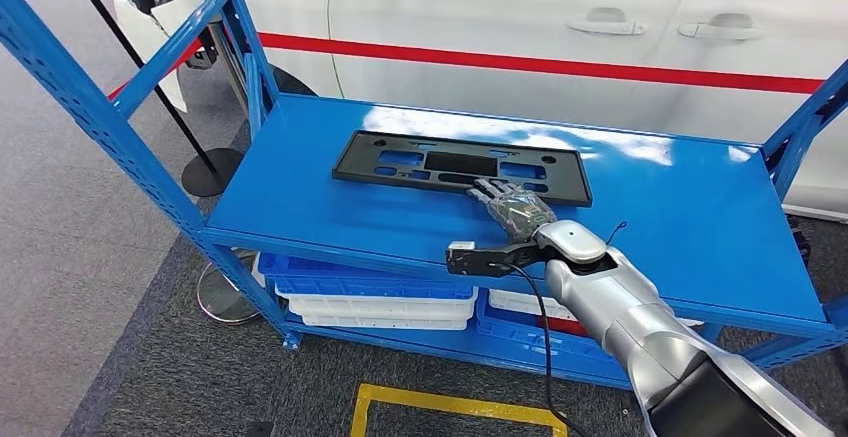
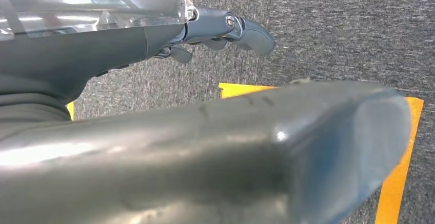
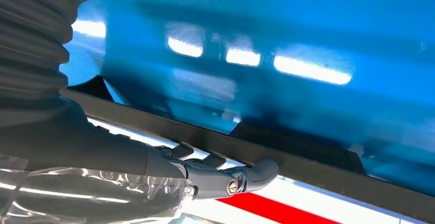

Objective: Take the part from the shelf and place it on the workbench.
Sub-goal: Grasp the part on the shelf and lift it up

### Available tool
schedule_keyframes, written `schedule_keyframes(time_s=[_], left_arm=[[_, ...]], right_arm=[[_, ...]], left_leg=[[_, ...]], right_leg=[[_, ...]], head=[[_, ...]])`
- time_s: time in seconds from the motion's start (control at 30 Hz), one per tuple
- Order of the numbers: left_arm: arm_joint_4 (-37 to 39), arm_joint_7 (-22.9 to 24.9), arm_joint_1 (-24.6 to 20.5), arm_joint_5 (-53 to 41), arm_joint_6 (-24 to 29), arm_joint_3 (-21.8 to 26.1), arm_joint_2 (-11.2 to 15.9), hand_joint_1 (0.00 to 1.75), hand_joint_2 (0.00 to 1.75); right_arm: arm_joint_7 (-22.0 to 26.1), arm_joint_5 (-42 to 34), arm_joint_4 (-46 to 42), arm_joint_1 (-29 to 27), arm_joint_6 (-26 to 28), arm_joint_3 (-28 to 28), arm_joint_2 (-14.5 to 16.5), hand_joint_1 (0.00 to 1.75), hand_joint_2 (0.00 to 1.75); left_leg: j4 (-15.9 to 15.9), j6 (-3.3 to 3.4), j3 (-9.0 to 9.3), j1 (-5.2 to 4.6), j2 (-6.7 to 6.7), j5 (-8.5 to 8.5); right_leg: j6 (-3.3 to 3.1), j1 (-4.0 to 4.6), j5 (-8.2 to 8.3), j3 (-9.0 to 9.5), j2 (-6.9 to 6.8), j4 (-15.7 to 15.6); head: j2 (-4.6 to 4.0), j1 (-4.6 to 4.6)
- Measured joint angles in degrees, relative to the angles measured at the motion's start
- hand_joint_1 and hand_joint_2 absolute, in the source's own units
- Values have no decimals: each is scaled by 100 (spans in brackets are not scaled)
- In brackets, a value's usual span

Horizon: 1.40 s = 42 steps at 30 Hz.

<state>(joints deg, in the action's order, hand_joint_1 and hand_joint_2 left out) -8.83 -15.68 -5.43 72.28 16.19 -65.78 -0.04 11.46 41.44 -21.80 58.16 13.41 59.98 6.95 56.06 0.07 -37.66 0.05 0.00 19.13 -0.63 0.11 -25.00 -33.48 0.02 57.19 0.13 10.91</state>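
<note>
1. At the left of the head frame I see the blue shelf (image 1: 300, 172) upright running diagonally, with grey carpet beyond it and a black round stand base (image 1: 212, 170) at the shelf's corner.
2. In the centre of that frame the part (image 1: 462, 167), a flat black frame with cut-outs, lies on the shelf's top board, in front of a white car (image 1: 520, 27) with a red stripe.
3. My right hand (image 1: 512, 205) reaches in from the lower right on its silver arm and lies over the part's near edge, right of centre. In the right wrist view its fingers (image 3: 256, 171) rest against the part's (image 3: 308, 170) black rim; I cannot tell whether they actually grip it.
4. Below the top board, stacked blue and white trays (image 1: 375, 297) sit on the lower level, partly hidden by the board's front lip.
5. A yellow floor marking (image 1: 450, 409) is cut off at the bottom edge.
6. My left hand (image 2: 225, 29) hangs over the carpet, fingers loosely stretched out with nothing in them.
</note>
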Motion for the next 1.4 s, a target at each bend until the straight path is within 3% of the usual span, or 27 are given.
schedule_keyframes(time_s=[0.37, 0.63, 1.4], left_arm=[[0, -1, 4, -10, -13, -1, 0, 0, 0], [0, -6, 2, 8, -45, -1, -2, 0, 0], [0, -2, 2, 107, -68, 5, -6, 0, 0]], right_arm=[[-226, 341, -126, 453, 259, 25, 39, 0, 175], [-104, 430, -172, 1011, -293, 41, 169, 0, 175], [153, 174, -79, 898, -335, 86, 293, 0, 175]], left_leg=[[2, 11, -22, -1, -3, -9], [3, 16, -50, -1, -2, -20], [8, 18, -56, -1, -3, -20]], right_leg=[[8, 0, 8, -19, -1, 0], [10, 0, 20, -49, -1, 1], [12, -1, 21, -52, -1, 1]], head=[[0, 0], [0, 0], [0, 0]])
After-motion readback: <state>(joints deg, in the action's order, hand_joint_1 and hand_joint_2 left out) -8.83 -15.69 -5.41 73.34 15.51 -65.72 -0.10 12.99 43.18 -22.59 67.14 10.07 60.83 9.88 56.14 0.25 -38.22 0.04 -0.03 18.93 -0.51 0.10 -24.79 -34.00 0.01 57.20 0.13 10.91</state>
